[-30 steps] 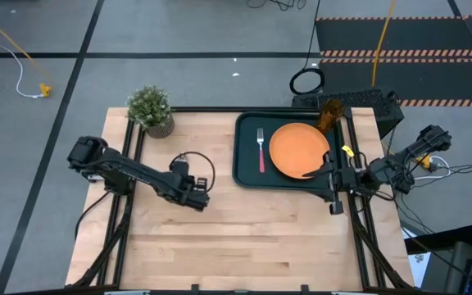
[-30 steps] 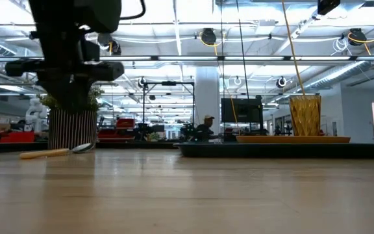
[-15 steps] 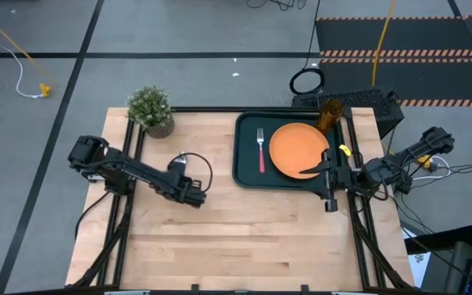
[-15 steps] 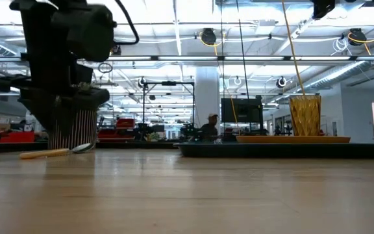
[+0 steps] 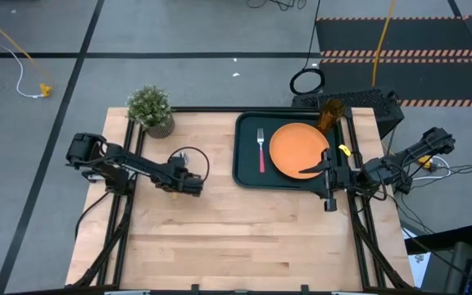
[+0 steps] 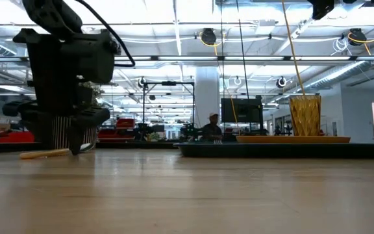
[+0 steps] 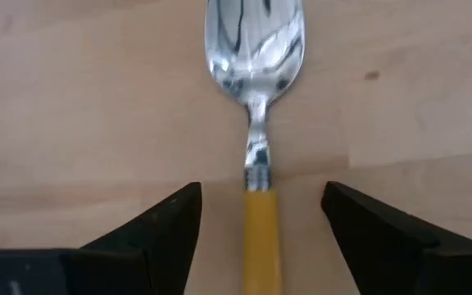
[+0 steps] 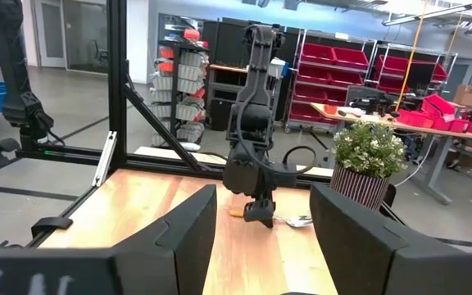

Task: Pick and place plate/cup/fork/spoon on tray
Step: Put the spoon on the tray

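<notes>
The spoon [image 7: 256, 123] lies flat on the wooden table, silver bowl ahead and yellow handle [image 7: 262, 246] running back between my left gripper's [image 7: 260, 192] open fingers, which stand on either side of it without touching. In the low view the spoon [image 6: 50, 153] lies under that gripper [image 6: 76, 140], in front of the plant pot. The green tray [image 5: 248, 174] holds the orange plate [image 5: 293, 147], the red-handled fork [image 5: 260, 149] and the amber cup [image 5: 329, 115]. My right gripper [image 5: 311, 168] waits open at the tray's right rim, by the plate's edge.
A potted green plant [image 5: 151, 110] stands at the table's far left corner, just beyond the spoon. The near half of the table [image 5: 244, 246] is bare wood. A black frame rail runs along the table's right edge beside the tray.
My left gripper has come down toward the spoon and shifted a little toward the table's far left. The spoon, the tray's contents and my right arm have kept still.
</notes>
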`<state>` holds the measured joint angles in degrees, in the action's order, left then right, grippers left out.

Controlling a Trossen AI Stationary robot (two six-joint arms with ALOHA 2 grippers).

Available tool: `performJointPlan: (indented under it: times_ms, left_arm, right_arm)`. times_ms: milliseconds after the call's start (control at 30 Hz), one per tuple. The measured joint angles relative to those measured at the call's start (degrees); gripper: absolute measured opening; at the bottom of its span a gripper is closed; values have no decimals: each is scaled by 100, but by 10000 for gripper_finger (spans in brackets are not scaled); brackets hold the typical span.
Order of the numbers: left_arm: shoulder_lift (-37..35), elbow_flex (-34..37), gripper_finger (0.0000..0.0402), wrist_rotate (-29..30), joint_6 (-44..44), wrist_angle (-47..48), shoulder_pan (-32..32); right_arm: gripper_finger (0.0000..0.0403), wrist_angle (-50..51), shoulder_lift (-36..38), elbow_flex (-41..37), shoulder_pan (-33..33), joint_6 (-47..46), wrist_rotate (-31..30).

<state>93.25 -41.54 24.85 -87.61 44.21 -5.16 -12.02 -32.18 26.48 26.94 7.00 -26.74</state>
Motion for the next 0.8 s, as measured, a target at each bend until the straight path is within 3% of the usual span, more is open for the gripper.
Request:
performJointPlan:
  times_ms: [533, 800]
  left_arm:
    - [29, 43, 122, 260, 98, -458, 19]
    - [40, 52, 70, 496, 96, -665, 21]
  right_arm:
    - [192, -17, 0, 0, -2, 165, -13]
    - [192, -17, 0, 0, -2, 164, -17]
